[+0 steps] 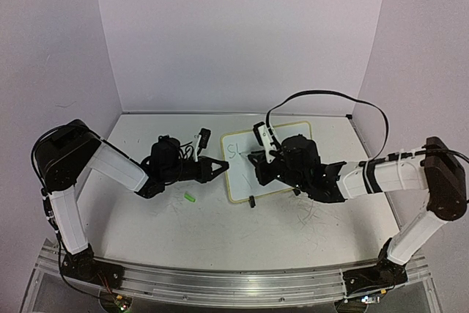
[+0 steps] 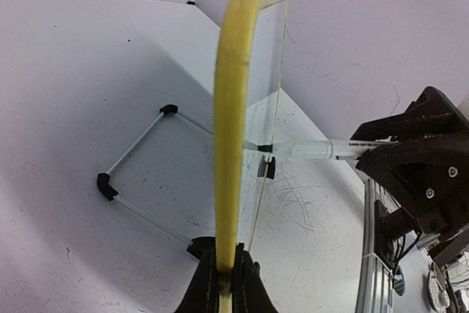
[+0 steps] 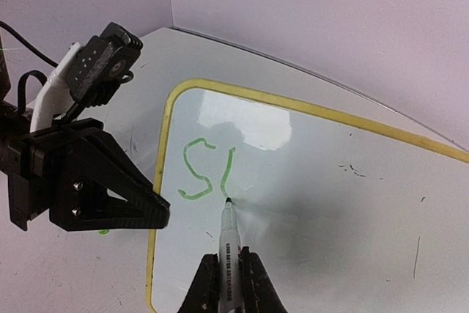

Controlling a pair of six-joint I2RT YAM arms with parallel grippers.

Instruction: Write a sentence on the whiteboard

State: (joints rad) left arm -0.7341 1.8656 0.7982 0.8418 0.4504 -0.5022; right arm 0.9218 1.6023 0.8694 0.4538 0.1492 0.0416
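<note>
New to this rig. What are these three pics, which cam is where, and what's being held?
Two robot arms are bolted at the near edge of a table. One picture looks down from above and behind them; the other two come from a camera on each wrist. The left gripper clamps the yellow-green rim of a small whiteboard propped on its wire stand. The right gripper holds a marker, tip on the board beside green strokes: an S and a second line. A small green piece, maybe the cap, lies on the table.
</note>
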